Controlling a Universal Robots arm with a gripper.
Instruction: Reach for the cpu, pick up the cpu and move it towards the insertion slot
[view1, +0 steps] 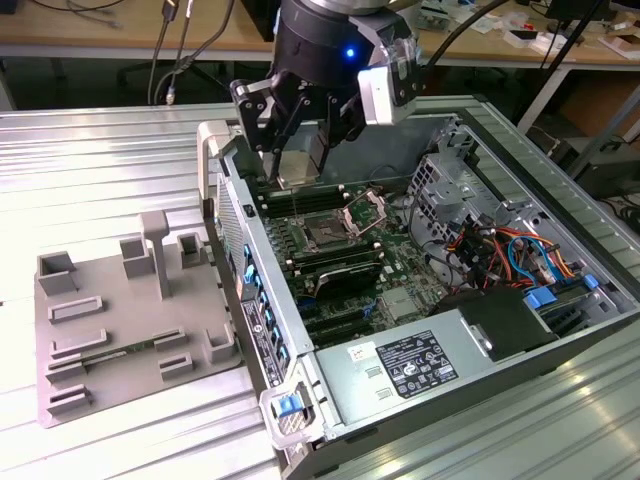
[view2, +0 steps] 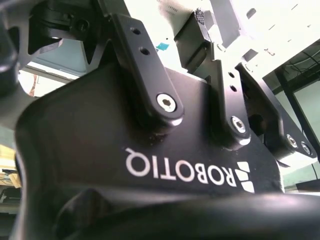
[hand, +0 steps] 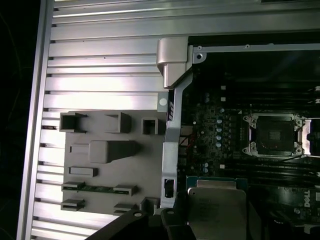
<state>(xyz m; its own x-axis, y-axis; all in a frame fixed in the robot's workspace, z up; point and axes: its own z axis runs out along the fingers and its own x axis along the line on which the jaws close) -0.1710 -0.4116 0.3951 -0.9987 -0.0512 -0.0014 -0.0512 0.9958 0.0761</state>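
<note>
At the lower left of the exterior view the grey tray lay on the ribbed counter. Past it, in the upper middle, the claw gripped the chip over the open computer case, short of the socket at the frame's centre. The pickup looked done and the carry unfinished. The first wrist view showed the chip's face and the open socket.

Ribbed metal table; wooden desks behind
</note>
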